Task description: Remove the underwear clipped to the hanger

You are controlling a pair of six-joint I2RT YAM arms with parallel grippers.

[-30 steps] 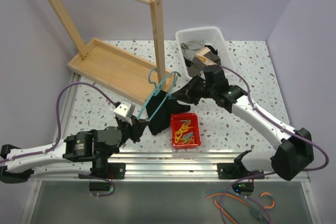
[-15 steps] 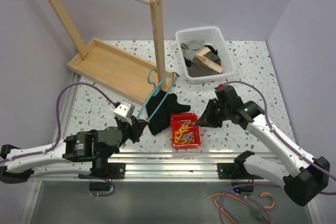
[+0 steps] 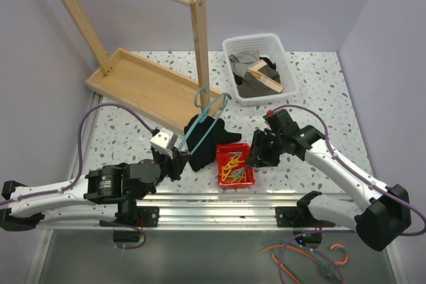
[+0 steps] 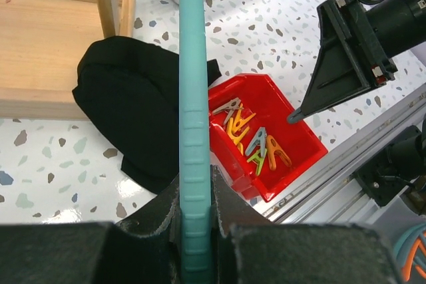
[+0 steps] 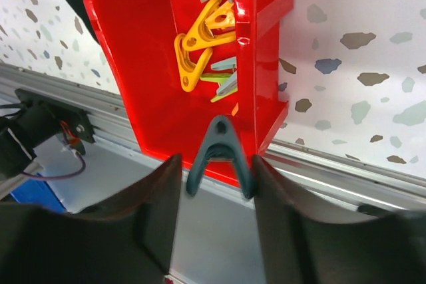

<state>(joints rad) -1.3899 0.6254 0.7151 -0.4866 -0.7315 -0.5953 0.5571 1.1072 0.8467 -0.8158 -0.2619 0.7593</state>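
Pale wood stands at the far left: a tall rack (image 3: pixel 198 38) of smooth square posts rising from a shallow rimmed tray (image 3: pixel 143 81), all on a speckled terrazzo table (image 3: pixel 313 91). Nearer me, a purple cable (image 3: pixel 100 108) loops down to the black left arm. Its left pincer (image 4: pixel 196 197) is clenched on the hanger (image 4: pixel 192 98), a thin teal-green wire with small ridges along it, pinched tight between two dark fingers (image 4: pixel 156 214). From that grip the wire runs away toward the rack's foot, where its hook curls.

The underwear (image 4: pixel 130 111) lies on the table just beyond the left pincer. It is a soft, matt black heap, rumpled and rounded, and the hanger's wire crosses above it. I cannot tell whether anything fastens the two together.

Just beside it on the right sits a glossy red plastic bin (image 5: pixel 140 38), rectangular, holding a tangle of clothes pegs (image 4: pixel 256 144) in yellow, orange, grey and pale green.

The right pincer (image 3: pixel 256 154) hangs over the bin's right edge, with the bin between it and the underwear. Its fingers (image 5: pixel 156 217) are parted, with a dark teal peg (image 5: pixel 219 141) between them. The peg's two legs reach almost to both fingers, and I cannot tell whether they grip it.

Further back on the right, a white slotted plastic basket (image 3: pixel 251 36) holds grey and tan cloths (image 3: pixel 256 74).
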